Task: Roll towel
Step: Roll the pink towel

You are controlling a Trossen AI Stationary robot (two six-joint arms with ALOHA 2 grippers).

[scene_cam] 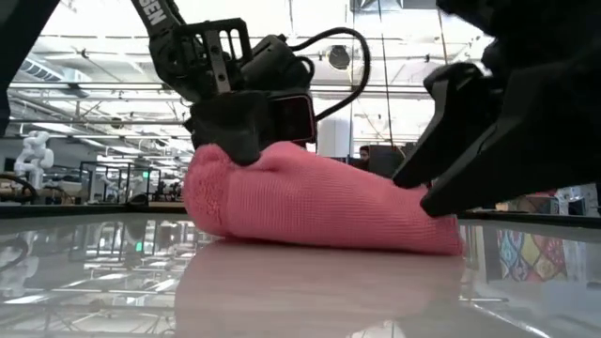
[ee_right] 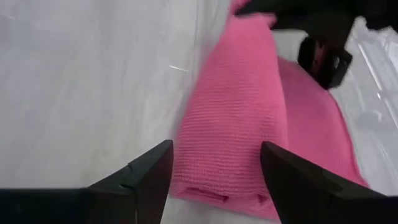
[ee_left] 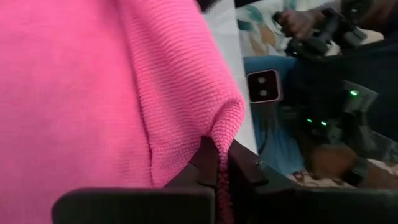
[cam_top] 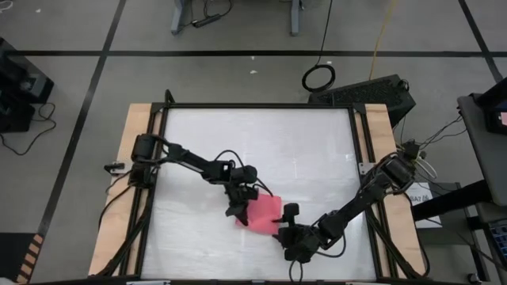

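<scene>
Pink towel (cam_top: 260, 210) lay partly rolled on the white table (cam_top: 301, 150), near its front edge. Left claw (ee_left: 217, 163) pinched its fold; right claw (ee_right: 214, 165) stood wide beside its end.

From above, the left gripper (cam_top: 240, 202) covers one end of the towel (cam_top: 261, 212), and the right gripper (cam_top: 287, 226) hides its near corner, so the cloth's full outline cannot be read there. At tabletop (scene_cam: 300, 291) height the right gripper's dark bulk is cut off by the picture's edge and screens the towel's end. In the left wrist view the towel (ee_left: 93, 93) overruns the picture's edges, and the room beyond is blurred but can partly be made out.
</scene>
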